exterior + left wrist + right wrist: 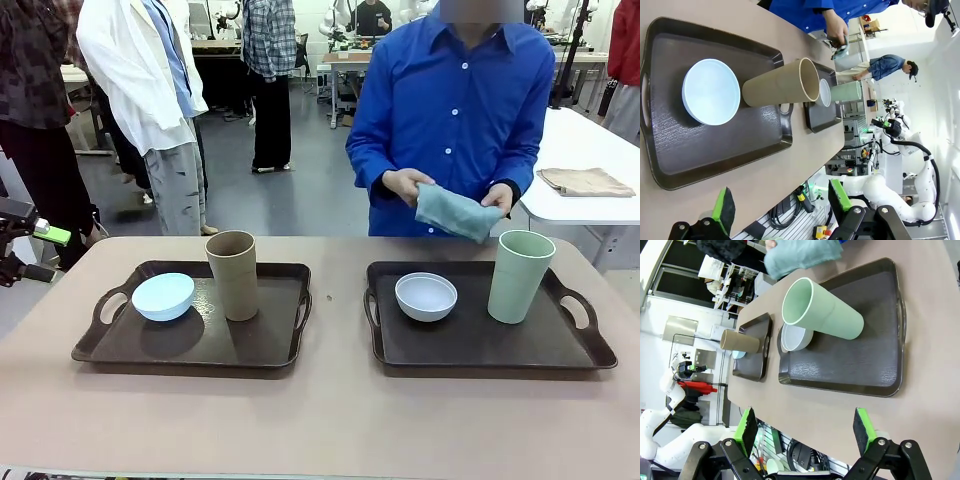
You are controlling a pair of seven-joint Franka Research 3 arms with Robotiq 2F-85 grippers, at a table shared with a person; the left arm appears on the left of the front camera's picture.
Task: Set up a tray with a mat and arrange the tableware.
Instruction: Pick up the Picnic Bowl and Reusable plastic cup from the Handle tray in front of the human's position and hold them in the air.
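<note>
Two dark brown trays lie side by side. The left tray [250,340] carries a pale blue bowl [163,296] and a tan tumbler [232,275]. On the right tray [470,340] stand a white bowl [426,296] and a pale green tumbler [520,276]. Across the table, a person in a blue shirt holds a folded teal mat [456,213] in both hands above the far edge. My left gripper [782,202] is open, off the table's left end, facing the blue bowl [711,91]. My right gripper [805,426] is open beyond the right end, facing the green tumbler [822,310].
A white side table [560,140] at the back right holds a folded beige cloth [588,181]. Other people stand on the floor behind the left half of the table. The tan tabletop [320,420] in front of the trays is bare.
</note>
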